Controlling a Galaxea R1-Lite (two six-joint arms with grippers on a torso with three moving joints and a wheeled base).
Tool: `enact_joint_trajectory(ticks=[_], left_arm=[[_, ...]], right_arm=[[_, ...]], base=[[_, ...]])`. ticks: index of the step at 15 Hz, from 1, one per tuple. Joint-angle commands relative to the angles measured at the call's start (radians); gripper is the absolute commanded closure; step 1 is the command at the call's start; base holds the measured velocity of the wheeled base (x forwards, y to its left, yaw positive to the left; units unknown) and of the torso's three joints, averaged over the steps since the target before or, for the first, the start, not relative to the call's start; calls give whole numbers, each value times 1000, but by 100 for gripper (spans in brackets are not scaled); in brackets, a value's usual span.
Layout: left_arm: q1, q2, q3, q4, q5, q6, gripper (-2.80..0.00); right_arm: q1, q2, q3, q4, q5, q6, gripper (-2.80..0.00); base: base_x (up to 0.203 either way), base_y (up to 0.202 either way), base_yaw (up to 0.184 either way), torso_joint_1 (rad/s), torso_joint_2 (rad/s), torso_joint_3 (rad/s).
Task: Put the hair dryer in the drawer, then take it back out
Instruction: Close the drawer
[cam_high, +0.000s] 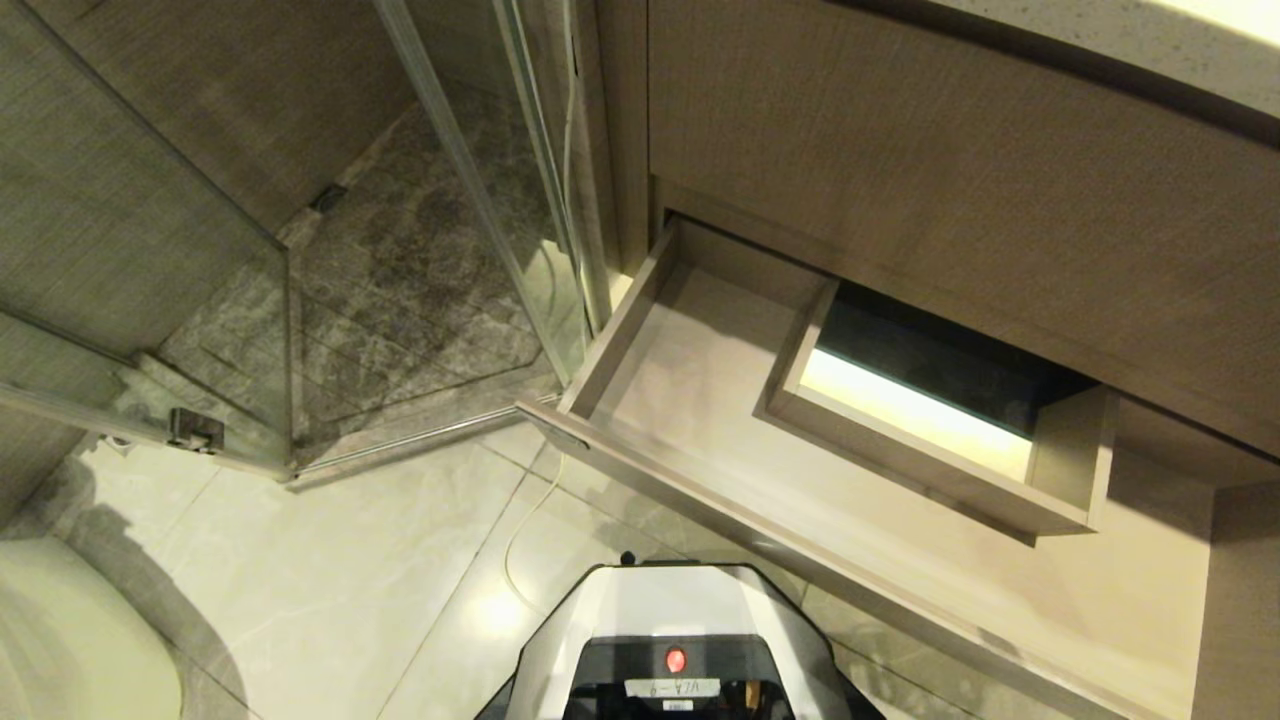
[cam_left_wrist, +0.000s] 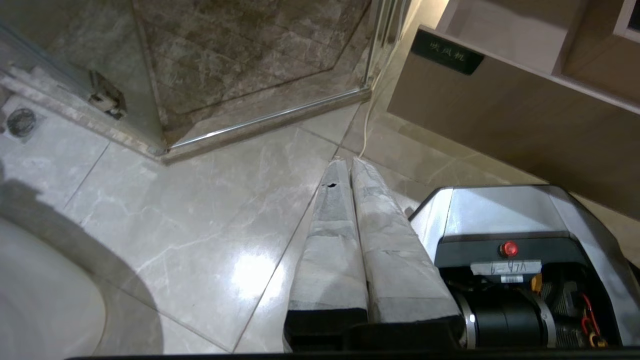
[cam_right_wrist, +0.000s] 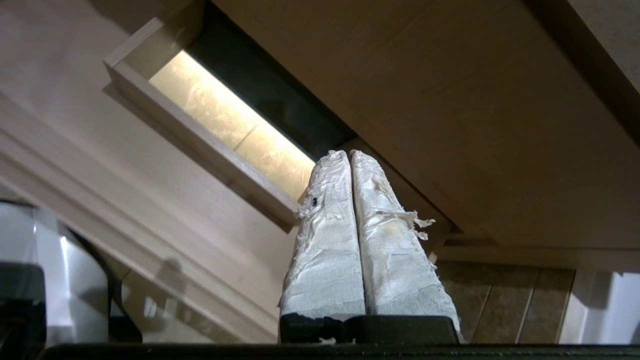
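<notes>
Drawer (cam_high: 700, 400) pulled out w/ nothing inside; hair dryer not visible anywhere. Left gripper (cam_left_wrist: 347, 162) over floor tiles (cam_left_wrist: 200, 210), right gripper (cam_right_wrist: 347, 155) above drawer, both w/ fingers pressed together, holding nothing.

Open drawer over a tiled bathroom floor, as I saw it from the rig.

I looked down on pale marble-look floor tiles (cam_high: 330, 560) with thin grout lines. The robot's own base (cam_high: 670, 640) stood on them, and a thin white cord (cam_high: 525, 530) trailed across the floor near the drawer's corner. The drawer (cam_high: 690, 400) stood pulled out above the floor, wood-grain sided, its pale bottom bare where I could see it, with a boxed cut-out (cam_high: 940, 440) at mid-back. Beside it the darker stone shower floor (cam_high: 400, 290) lay behind a glass panel and metal threshold (cam_high: 420, 440).
</notes>
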Motion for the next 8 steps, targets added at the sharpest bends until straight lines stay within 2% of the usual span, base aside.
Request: enact_joint_trajectory(ticks=[1,8], left_arm=[[0,0,2,1,0,0,0],[0,0,2,1,0,0,0]], right_arm=[[2,-1,3,-3,-1,-3,0],[2,-19,27,-3,-1,-3,0]], base=[[0,0,0,-53,442,431],[0,0,0,-20,404,382]])
